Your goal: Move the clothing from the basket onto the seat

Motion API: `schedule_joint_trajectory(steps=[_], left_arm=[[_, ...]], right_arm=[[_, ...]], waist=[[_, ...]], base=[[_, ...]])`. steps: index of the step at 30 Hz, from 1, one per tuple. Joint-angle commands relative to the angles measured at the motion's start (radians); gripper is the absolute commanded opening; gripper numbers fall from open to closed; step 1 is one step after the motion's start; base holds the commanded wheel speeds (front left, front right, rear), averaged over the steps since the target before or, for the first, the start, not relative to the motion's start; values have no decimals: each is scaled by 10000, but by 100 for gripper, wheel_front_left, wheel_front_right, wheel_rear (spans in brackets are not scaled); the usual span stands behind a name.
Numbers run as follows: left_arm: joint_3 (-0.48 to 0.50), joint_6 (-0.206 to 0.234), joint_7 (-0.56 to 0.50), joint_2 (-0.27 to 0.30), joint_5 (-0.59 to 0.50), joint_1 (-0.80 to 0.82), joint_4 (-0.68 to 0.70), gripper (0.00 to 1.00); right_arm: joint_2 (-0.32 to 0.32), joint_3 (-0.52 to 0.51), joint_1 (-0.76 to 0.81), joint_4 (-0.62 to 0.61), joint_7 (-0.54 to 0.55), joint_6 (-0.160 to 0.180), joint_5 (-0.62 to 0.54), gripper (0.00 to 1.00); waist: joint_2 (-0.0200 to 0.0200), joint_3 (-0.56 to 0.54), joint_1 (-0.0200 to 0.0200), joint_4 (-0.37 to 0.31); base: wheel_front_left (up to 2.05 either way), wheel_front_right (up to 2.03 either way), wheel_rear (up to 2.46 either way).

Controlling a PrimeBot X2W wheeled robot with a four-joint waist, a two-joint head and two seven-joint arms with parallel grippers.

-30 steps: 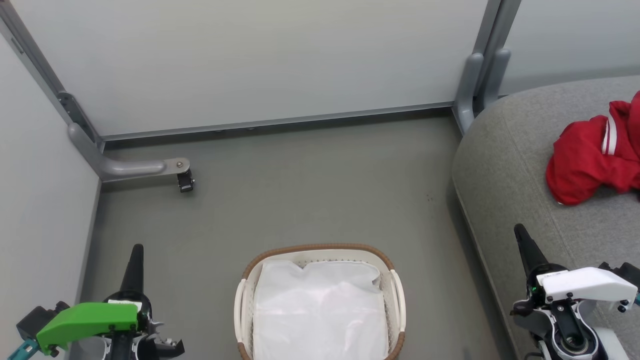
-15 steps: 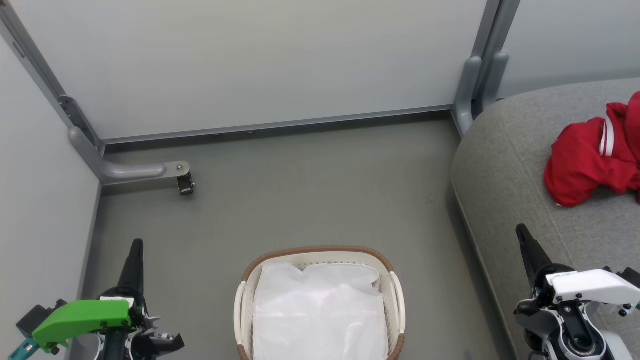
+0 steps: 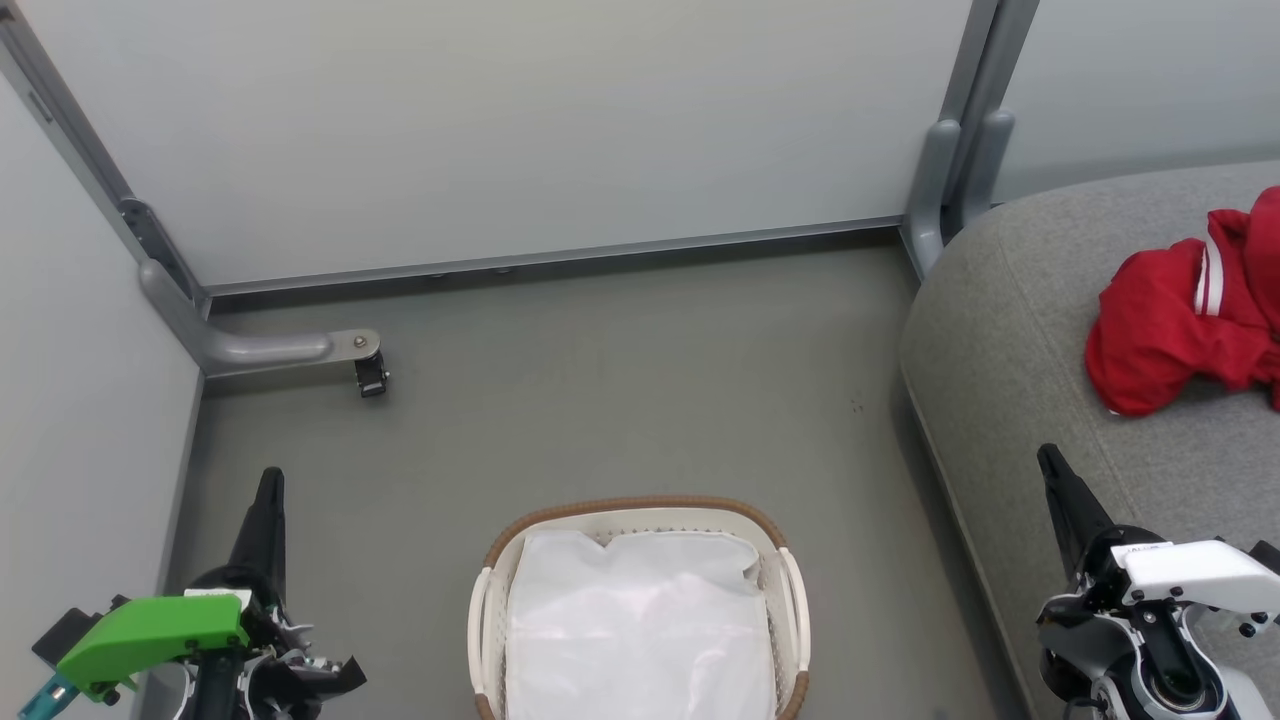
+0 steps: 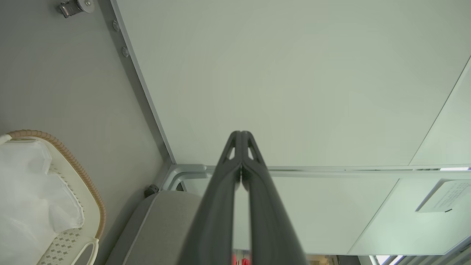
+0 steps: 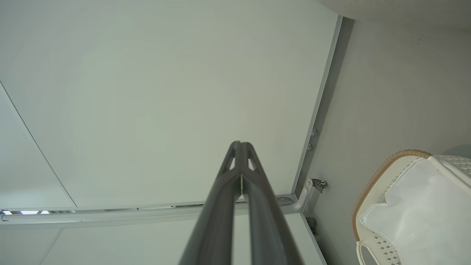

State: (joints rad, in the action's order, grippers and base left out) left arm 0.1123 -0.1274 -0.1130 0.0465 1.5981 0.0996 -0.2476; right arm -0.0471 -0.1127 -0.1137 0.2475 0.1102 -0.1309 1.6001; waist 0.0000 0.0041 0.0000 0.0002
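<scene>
Red clothing [image 3: 1180,325] with white stripes lies bunched on the grey seat [image 3: 1010,330] at the right edge of the head view. On the floor at bottom centre stands the white perforated basket [image 3: 635,512] with its brown woven rim, and inside it I see just a plain white liner [image 3: 640,630]. My left gripper [image 3: 270,480] is shut and empty at lower left, well clear of the basket. My right gripper [image 3: 1048,458] is shut and empty at lower right, over the seat's front edge. Each wrist view shows its own gripper [image 4: 241,134] [image 5: 241,144] with fingertips together.
Pale partition walls [image 3: 500,130] enclose the grey floor [image 3: 620,380] at the back and left. A grey metal foot with a caster [image 3: 370,375] juts from the left wall. A grey post [image 3: 950,170] stands at the back beside the seat.
The whole head view has shifted slightly, so the camera moved. Both grippers stay shut, and the clothing and basket lie where they were.
</scene>
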Motion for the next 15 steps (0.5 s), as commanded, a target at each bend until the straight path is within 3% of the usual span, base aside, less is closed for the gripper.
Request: schedule_joint_trajectory(steps=[1,15], left_arm=[[44,-62,-54,69,205,167,50,0],[35,-59,-45,68,163,139,34,0]], right_arm=[[-59,-40,112,-67,78,3,191,0],[-59,-33,110,-57,73,3,146,0]], waist=[[0,-10,0,-2],[0,-10,0,-2]], base=[[0,0,0],[0,0,0]])
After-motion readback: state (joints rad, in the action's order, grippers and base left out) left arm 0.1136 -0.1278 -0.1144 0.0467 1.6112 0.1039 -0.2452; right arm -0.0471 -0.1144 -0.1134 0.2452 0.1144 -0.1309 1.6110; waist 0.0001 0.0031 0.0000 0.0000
